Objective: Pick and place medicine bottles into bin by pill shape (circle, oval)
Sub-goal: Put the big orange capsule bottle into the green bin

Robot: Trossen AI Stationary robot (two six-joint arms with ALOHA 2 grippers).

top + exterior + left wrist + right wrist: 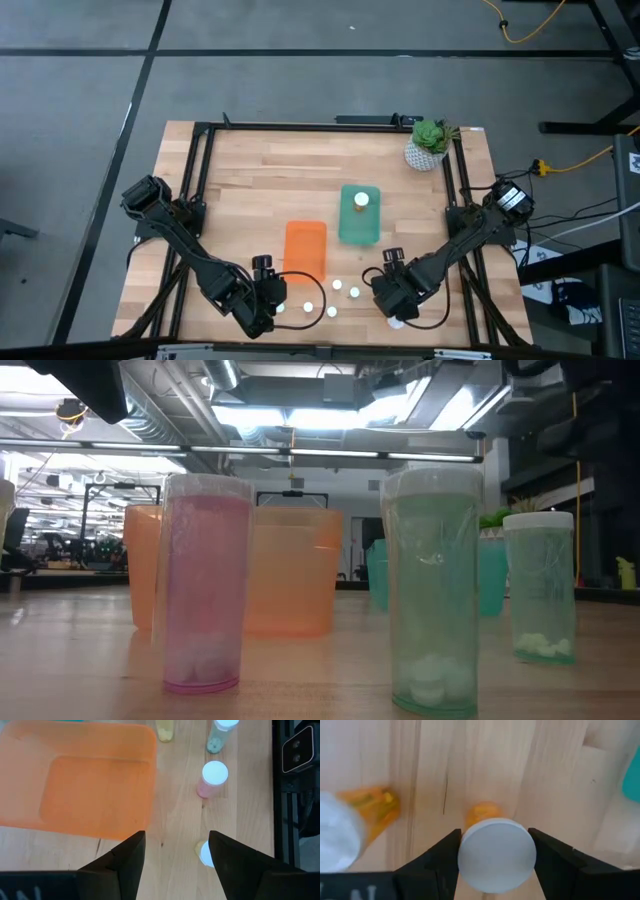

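One white-capped bottle (496, 854) pinched in right gripper (495, 855); left gripper (176, 860) spread.

Small white-capped medicine bottles (331, 311) stand upright in a loose row just before the orange bin (305, 248); one (361, 201) stands inside the green bin (347, 228).

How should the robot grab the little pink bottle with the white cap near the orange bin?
Best from straight above. The pink bottle stands upright, so the left end effector, open nearby, could probably drop its fingers down either side and squeeze just below the white cap. The round body suits any angle, but the orange bin is close beside it.
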